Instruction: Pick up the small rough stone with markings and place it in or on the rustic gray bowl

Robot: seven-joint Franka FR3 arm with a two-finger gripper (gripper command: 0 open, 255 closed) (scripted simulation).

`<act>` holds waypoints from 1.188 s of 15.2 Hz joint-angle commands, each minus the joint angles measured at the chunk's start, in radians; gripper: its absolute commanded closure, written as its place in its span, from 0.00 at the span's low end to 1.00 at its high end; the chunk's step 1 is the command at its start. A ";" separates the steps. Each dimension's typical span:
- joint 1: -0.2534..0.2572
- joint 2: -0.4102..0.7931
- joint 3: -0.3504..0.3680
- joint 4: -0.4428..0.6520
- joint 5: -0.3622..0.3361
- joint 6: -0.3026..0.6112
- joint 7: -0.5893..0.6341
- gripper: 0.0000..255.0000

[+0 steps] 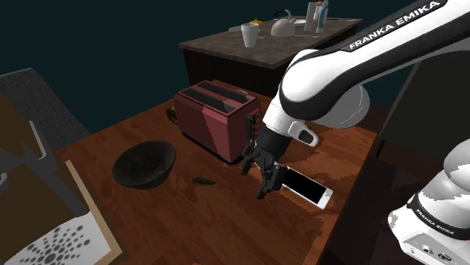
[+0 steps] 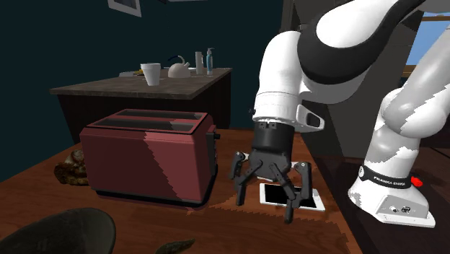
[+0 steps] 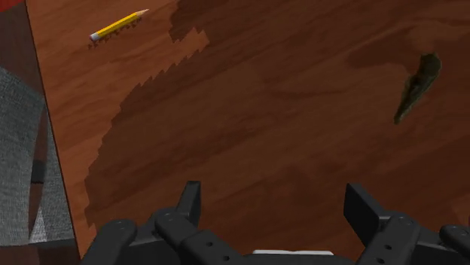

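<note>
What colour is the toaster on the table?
The toaster is dark red, seen best in the second exterior view.

Brown wooden table. On it: red toaster, dark bowl, phone, yellow pencil. Mottled stone just beside the toaster.

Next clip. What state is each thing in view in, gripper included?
gripper, open, holding nothing
small dark stone, lying free, outside the bowl
bowl, upright, empty
toaster, upright, nothing sticking out of its slots
phone, lying flat, screen dark
pencil, lying flat
mug, upright
</note>
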 commanded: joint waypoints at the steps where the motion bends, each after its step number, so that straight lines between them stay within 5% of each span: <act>1: -0.060 0.116 0.082 0.044 0.000 0.135 0.077 0.00; 3: -0.114 0.257 0.158 0.083 -0.051 0.286 0.172 0.00; 5: -0.121 0.423 0.182 0.113 -0.177 0.455 0.314 0.00; 7: -0.046 0.547 0.110 0.144 -0.306 0.582 0.467 0.00; 11: 0.145 0.676 -0.093 0.229 -0.390 0.716 0.658 0.00; 18: 0.277 0.788 -0.203 0.298 -0.442 0.776 0.679 0.00</act>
